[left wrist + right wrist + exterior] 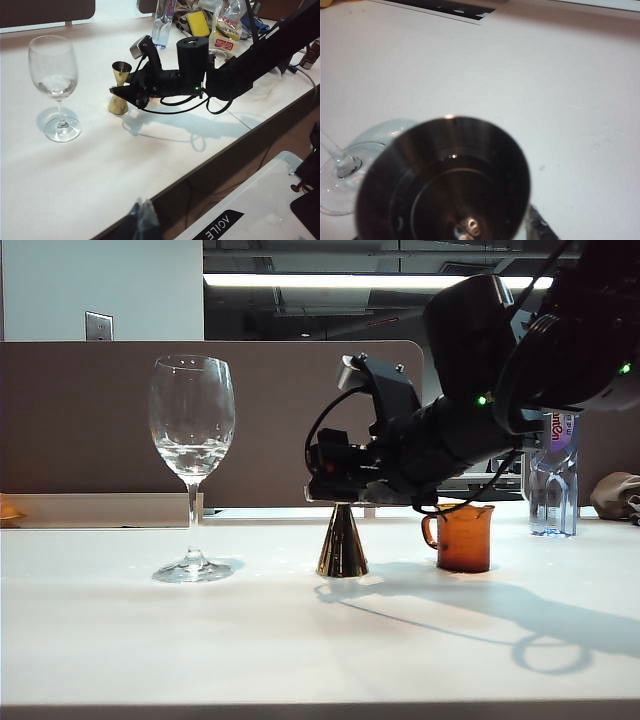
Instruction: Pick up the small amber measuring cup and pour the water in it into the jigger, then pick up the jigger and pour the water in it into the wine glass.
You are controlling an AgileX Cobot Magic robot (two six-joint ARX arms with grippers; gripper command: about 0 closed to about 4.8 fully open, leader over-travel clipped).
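The gold jigger point(343, 542) stands upright mid-table, its open top cone filling the right wrist view point(445, 175). My right gripper point(335, 498) reaches in level from the right and is open, one finger point(539, 227) on each side of the jigger's waist point(120, 87). The small amber measuring cup point(463, 537) stands just right of the jigger, under the right arm. The wine glass point(192, 465) stands to the left with a little water in its bowl point(53, 82). My left gripper point(142, 220) hangs shut and empty beyond the table's near edge.
A clear plastic water bottle point(553, 475) stands at the back right. Packets and a yellow sponge point(198, 22) lie to the right of it. A brown partition point(90, 420) runs along the table's far side. A white case point(260, 205) sits below the table's near edge.
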